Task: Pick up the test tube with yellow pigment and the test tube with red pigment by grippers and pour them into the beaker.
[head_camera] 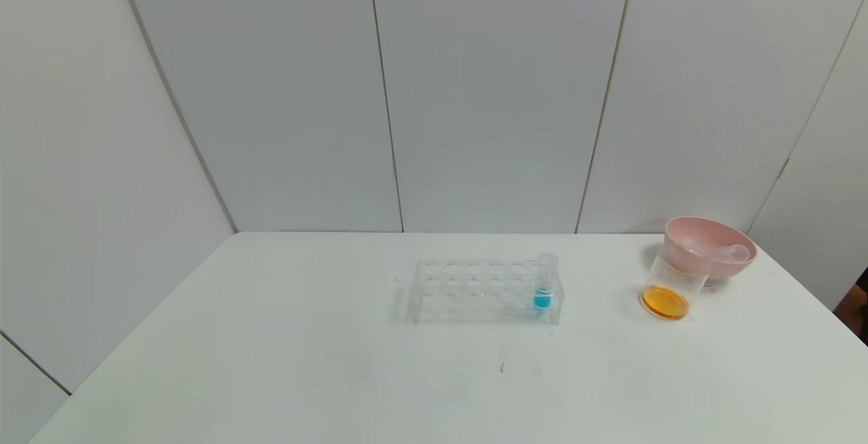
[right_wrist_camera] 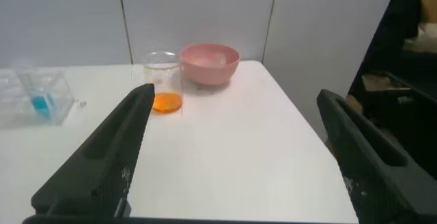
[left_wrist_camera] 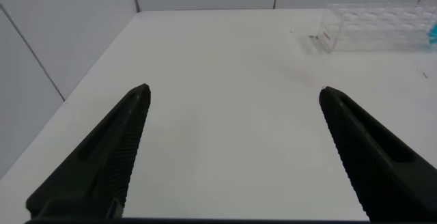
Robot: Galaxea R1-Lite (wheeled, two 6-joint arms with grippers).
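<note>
The beaker (head_camera: 671, 281) stands at the table's right, in front of the pink bowl, with orange liquid (head_camera: 664, 301) at its bottom; it also shows in the right wrist view (right_wrist_camera: 162, 80). No tube with yellow or red liquid shows. A clear tube (head_camera: 736, 252) lies inside the pink bowl and looks empty. Neither gripper shows in the head view. My left gripper (left_wrist_camera: 235, 89) is open and empty above bare table, well short of the rack. My right gripper (right_wrist_camera: 235, 91) is open and empty over the table's right side, short of the beaker.
A clear tube rack (head_camera: 485, 291) stands mid-table with one blue-liquid tube (head_camera: 544, 281) at its right end; the rack shows in the left wrist view (left_wrist_camera: 375, 26). The pink bowl (head_camera: 732, 268) sits at the back right, near the table's right edge.
</note>
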